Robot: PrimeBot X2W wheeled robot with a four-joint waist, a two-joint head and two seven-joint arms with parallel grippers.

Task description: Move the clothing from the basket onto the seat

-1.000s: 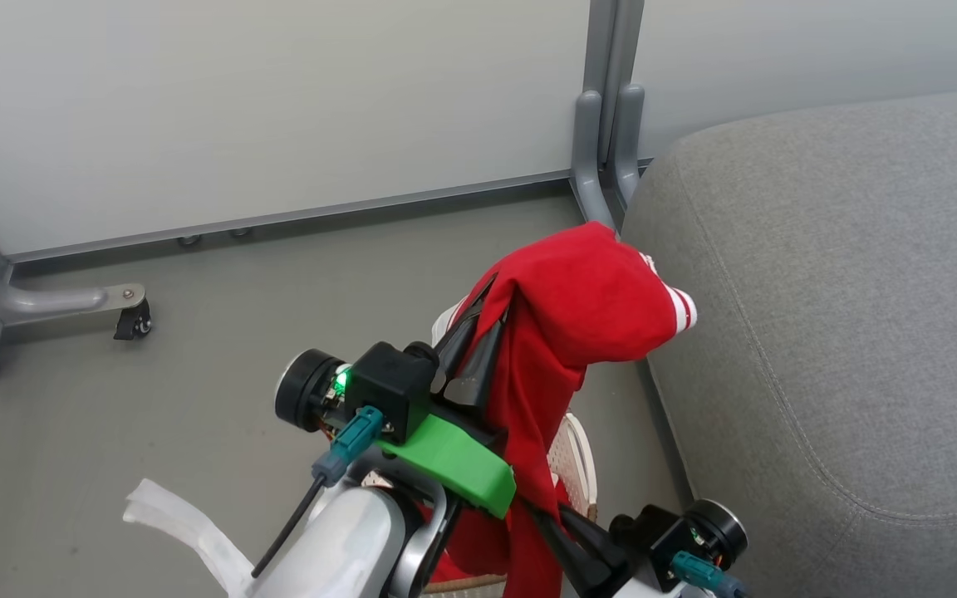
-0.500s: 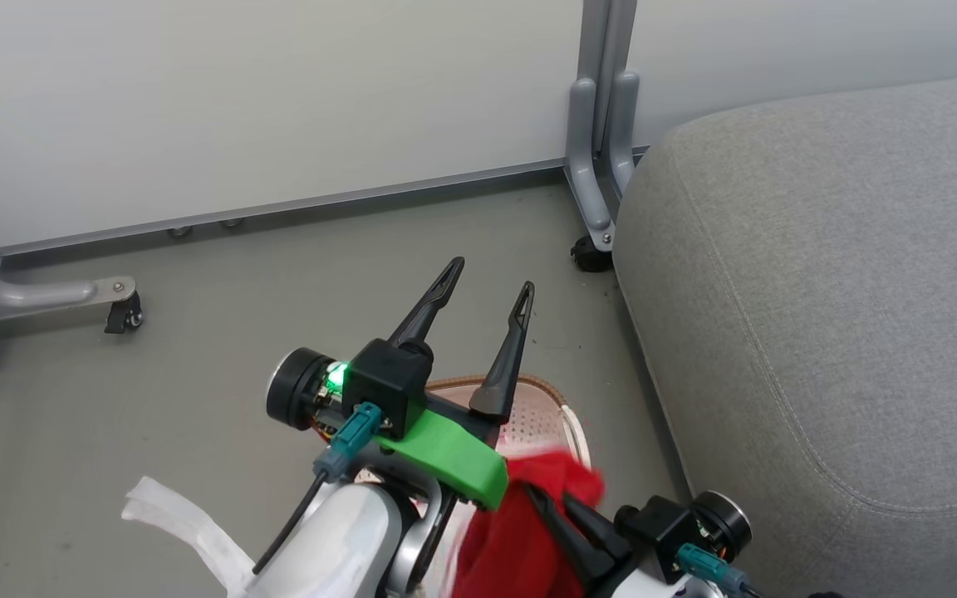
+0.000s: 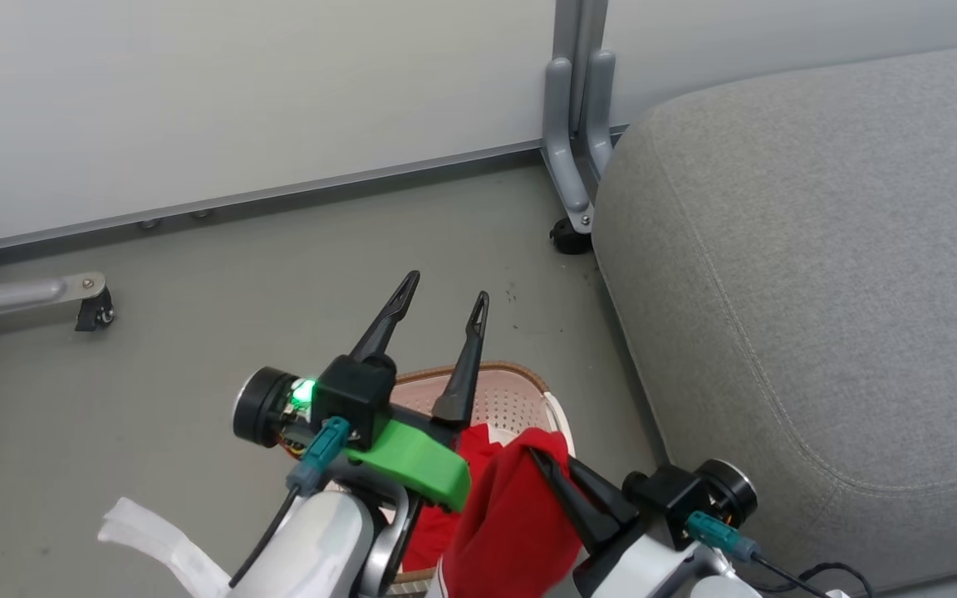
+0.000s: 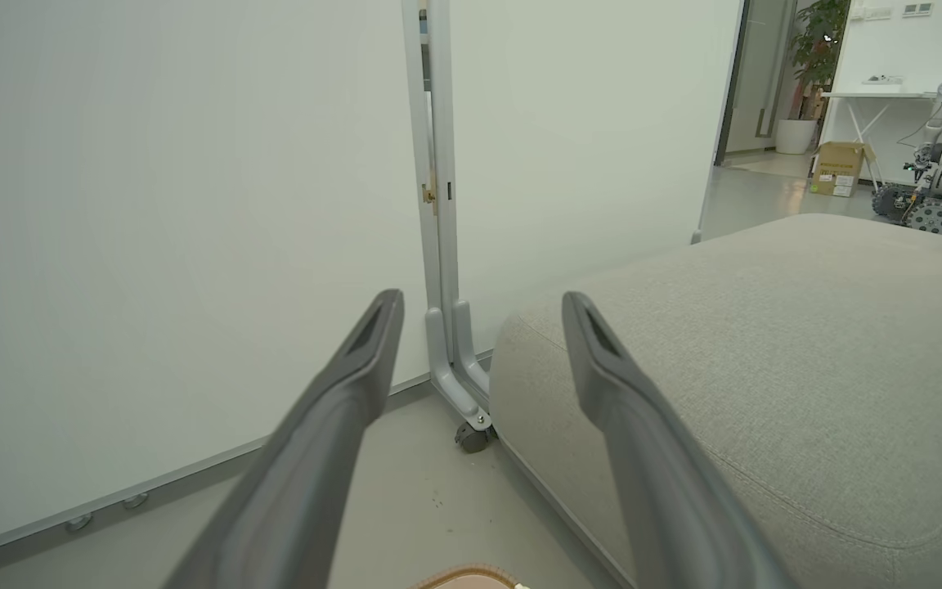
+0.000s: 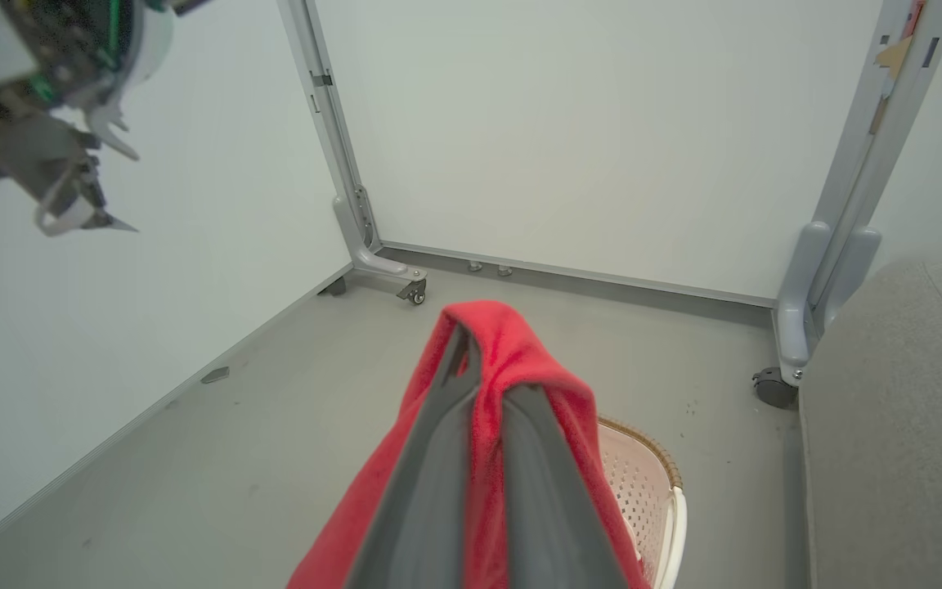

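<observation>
Gaping now, left claw [image 3: 447,286] released clothing [image 3: 512,519]; right claw [image 3: 553,458] pinches it.

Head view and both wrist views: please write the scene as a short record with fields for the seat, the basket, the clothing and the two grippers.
seat: grey cushion on the robot's right
basket: on the floor beside the seat, red fabric inside
red garment: hanging over the basket, not yet on the seat
right gripper: shut on the red garment, which drapes over its fingers
left gripper: open, holding nothing, raised near the basket
</observation>
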